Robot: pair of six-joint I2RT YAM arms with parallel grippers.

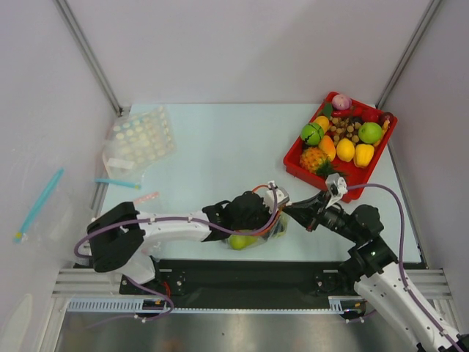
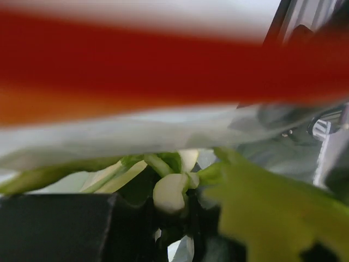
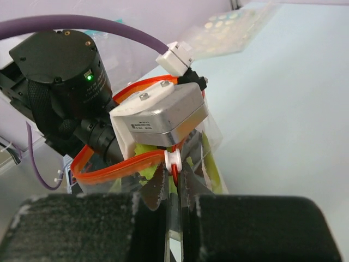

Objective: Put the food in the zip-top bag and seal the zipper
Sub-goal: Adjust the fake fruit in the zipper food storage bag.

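Observation:
The clear zip-top bag [image 1: 270,229] lies near the table's front edge with its mouth held open. Its red-orange zipper [image 3: 109,172] loops around my left wrist. My left gripper [image 1: 250,213] is inside the bag. In the left wrist view, this gripper [image 2: 177,218] is shut on the leek [image 2: 169,191] at its white stalk, with green leaves spreading around it. The green pear [image 1: 238,241] lies inside the bag below my left wrist. My right gripper [image 3: 173,188] is shut on the bag's edge just under the white slider [image 3: 173,158]. The eggplant is not visible.
A red tray [image 1: 293,158] of toy fruit stands at the back right. At the left lie a dotted clear sheet [image 1: 139,139], a blue-strip bag [image 1: 117,182] and a pale pink strip [image 1: 146,196]. Metal frame posts rise at both back corners.

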